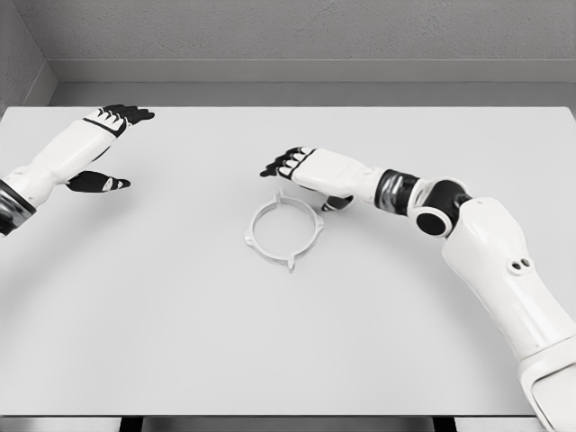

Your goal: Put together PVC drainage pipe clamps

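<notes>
Currently, we read the scene line by line.

Clamp ring: we see the white pipe clamp ring (pixel 283 232) lying flat on the table (pixel 180 342), near the middle, its small tabs pointing outward. Nothing touches it.

Right hand: our right hand (pixel 310 171) hovers palm down just beyond the ring's far right edge, fingers extended leftward and loosely spread, thumb tucked below toward the ring. It grips nothing. We judge it is placed there to come down on the ring from above and behind.

Left hand: our left hand (pixel 108 148) sits at the far left, well apart from the ring, fingers stretched out and thumb splayed, empty. We take it as parked clear of the work.

Other parts: we see no second clamp piece or pipe on the table, so we cannot tell what the ring is meant to mate with.

Stage: we judge the task is at its start, with the ring not yet grasped.

Risk: the ring is thin and flat, so pinching its rim may slide it.
</notes>
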